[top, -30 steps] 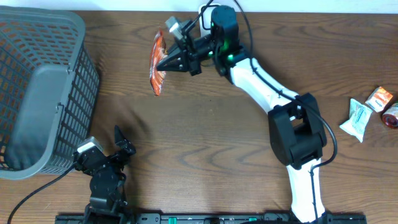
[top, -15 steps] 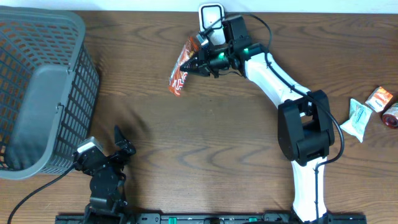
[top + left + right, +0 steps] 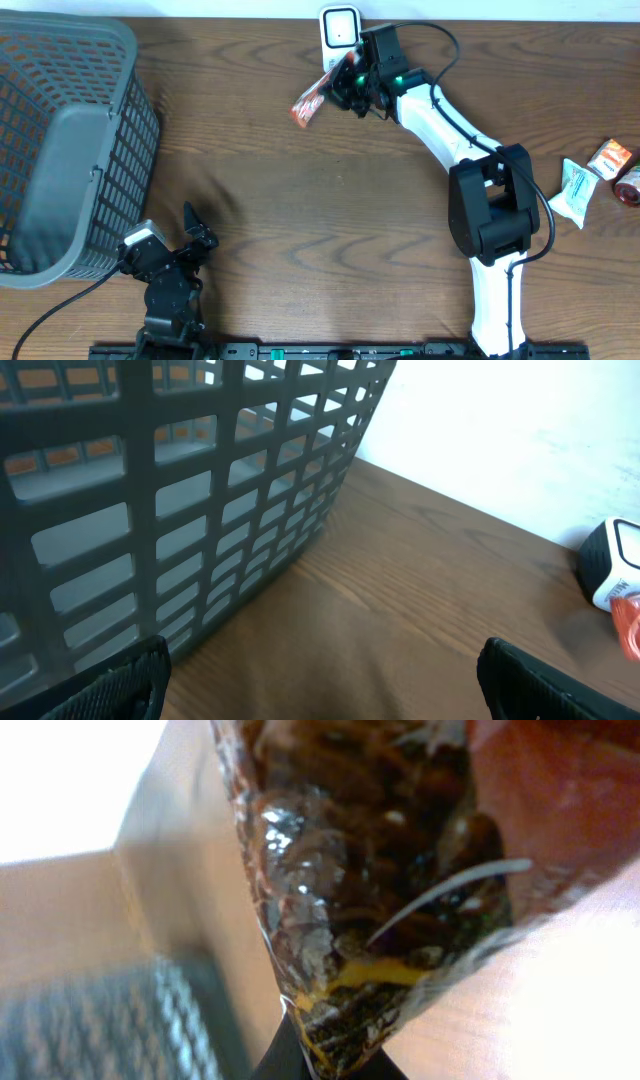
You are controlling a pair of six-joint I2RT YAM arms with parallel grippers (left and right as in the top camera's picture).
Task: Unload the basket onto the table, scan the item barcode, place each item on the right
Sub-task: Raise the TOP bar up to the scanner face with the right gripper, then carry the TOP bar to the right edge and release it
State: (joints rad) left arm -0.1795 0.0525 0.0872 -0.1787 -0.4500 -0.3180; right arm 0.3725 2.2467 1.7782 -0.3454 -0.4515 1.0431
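The grey basket [image 3: 60,140] sits at the far left of the table [image 3: 300,200], out of play. The right arm [image 3: 440,130] reaches to the back edge, where the white scanner [image 3: 340,24] stands. The orange snack packet [image 3: 309,102] hangs just beside the scanner, clamped in the right fingers [image 3: 334,88]. It likely needs turning so the barcode squarely faces the scanner window, then holding steady. The left fingers [image 3: 197,228] rest spread wide and empty.
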